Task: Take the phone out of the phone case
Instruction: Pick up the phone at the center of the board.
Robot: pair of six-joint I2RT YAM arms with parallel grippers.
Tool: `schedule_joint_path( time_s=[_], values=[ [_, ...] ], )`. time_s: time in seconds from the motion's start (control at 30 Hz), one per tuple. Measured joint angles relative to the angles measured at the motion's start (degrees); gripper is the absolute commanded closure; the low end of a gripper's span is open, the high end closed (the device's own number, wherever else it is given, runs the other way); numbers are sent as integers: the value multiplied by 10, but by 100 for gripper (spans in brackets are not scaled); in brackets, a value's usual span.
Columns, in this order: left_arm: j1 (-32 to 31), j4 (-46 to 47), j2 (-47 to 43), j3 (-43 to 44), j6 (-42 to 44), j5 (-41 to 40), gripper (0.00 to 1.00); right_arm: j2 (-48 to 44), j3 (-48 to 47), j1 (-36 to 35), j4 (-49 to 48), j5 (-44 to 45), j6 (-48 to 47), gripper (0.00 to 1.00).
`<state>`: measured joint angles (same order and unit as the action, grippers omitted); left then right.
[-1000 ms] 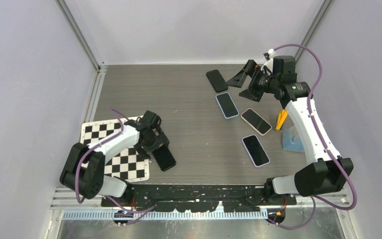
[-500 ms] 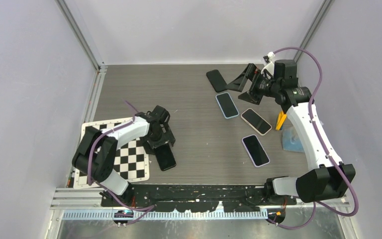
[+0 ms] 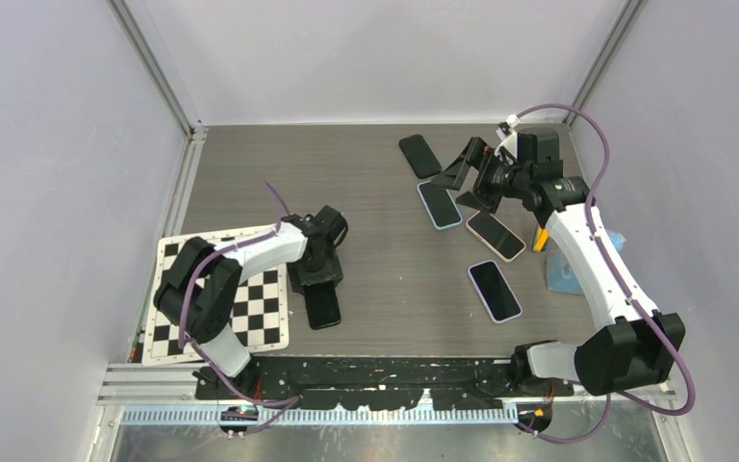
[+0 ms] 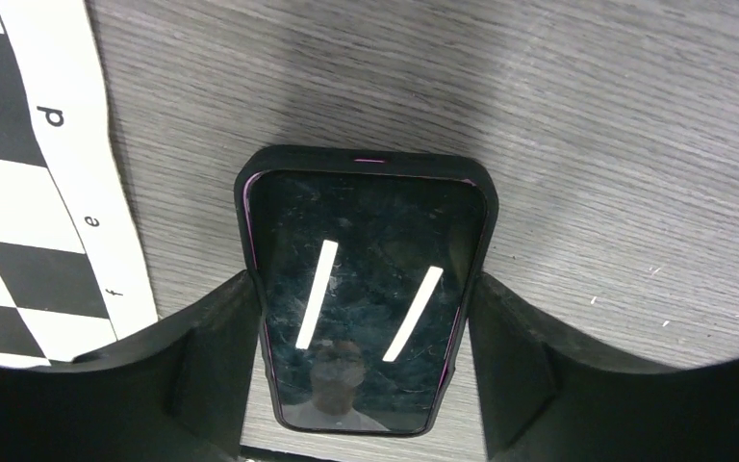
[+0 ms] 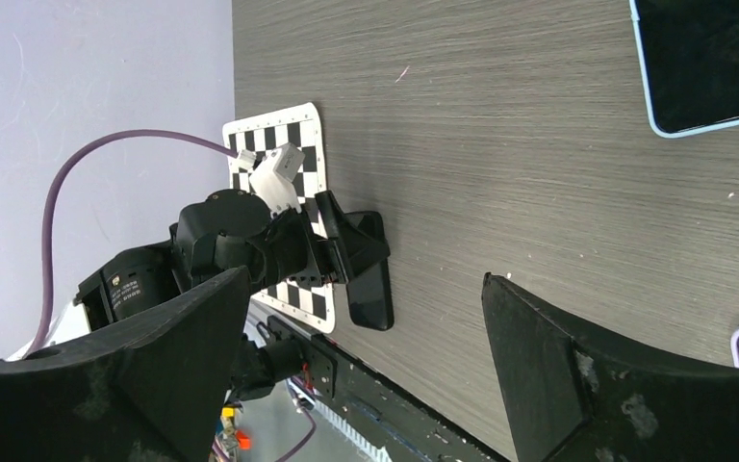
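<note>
Both arms have moved slightly. Left gripper (image 4: 364, 289) now squeezes the black phone case (image 4: 366, 162) by its sides. Right gripper (image 5: 366, 281) jaws stay spread wide above the table (image 5: 539, 144).

Checkerboard sheet (image 3: 255, 313) flat at table's (image 3: 366, 173) near-left corner. Yellow tool (image 3: 543, 234), blue pad (image 3: 558, 274) by right wall.

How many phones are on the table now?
5. Black phone between the left gripper's fingers; second black phone at the far edge; blue phone, beige phone, purple phone in a row on the right. The right arm may hide more.
</note>
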<state>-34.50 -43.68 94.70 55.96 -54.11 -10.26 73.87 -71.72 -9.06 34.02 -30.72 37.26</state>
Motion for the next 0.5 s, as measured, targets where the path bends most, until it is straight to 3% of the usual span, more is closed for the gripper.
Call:
schedule_joint_path(
  time_s=[0.1, 0.2, 0.4, 0.5],
  values=[
    [-2, 2, -2, -1, 3, -3, 52, 0, 0, -10, -3, 5, 0, 14],
    [-2, 1, -2, 2, 4, -3, 52, 2, 0, -20, -9, 9, 2, 15],
    [-3, -17, 39, 53, -6, -18, 44, 12, 7, -39, -27, 26, 14, 15],
    [-2, -20, 65, 86, -14, -26, 35, 12, 16, -41, -32, 35, 24, 15]
  ],
)
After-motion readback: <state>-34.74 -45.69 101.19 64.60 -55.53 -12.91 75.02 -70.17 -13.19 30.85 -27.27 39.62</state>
